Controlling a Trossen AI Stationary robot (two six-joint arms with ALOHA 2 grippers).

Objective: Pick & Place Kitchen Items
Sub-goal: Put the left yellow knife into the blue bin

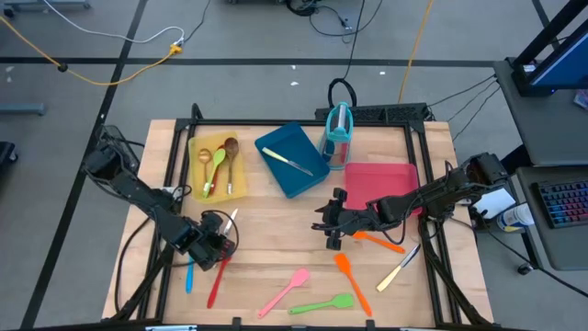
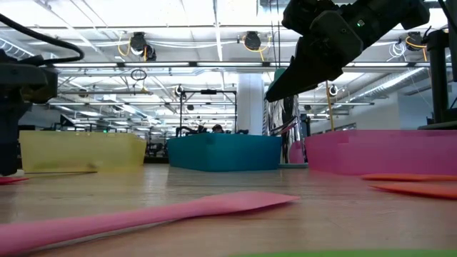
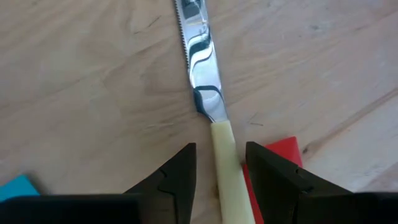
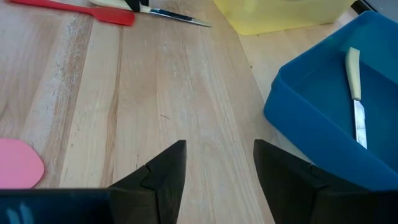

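A cream-handled metal knife (image 3: pixel 202 56) lies flat on the wooden table, blade away from my left gripper (image 3: pixel 217 152). That gripper is open and low at the table's near left (image 1: pixel 219 246), one finger on each side of the knife's handle (image 3: pixel 222 165) with slim gaps. A red utensil (image 3: pixel 280 152) and a blue one (image 1: pixel 190 274) lie beside it. My right gripper (image 4: pixel 219 152) is open and holds nothing, raised above the table's middle (image 1: pixel 323 228). Pink (image 1: pixel 285 291), green (image 1: pixel 323 304) and orange (image 1: pixel 352 280) utensils and another cream-handled knife (image 1: pixel 398 268) lie along the near side.
A yellow tray (image 1: pixel 241 188) with spoons, a blue tray (image 1: pixel 292 179) holding a knife (image 4: pixel 356 93) and a red tray (image 1: pixel 381 179) sit on the far half. The upright teal holder (image 1: pixel 338 133) stands behind them. Bare wood lies between the two grippers.
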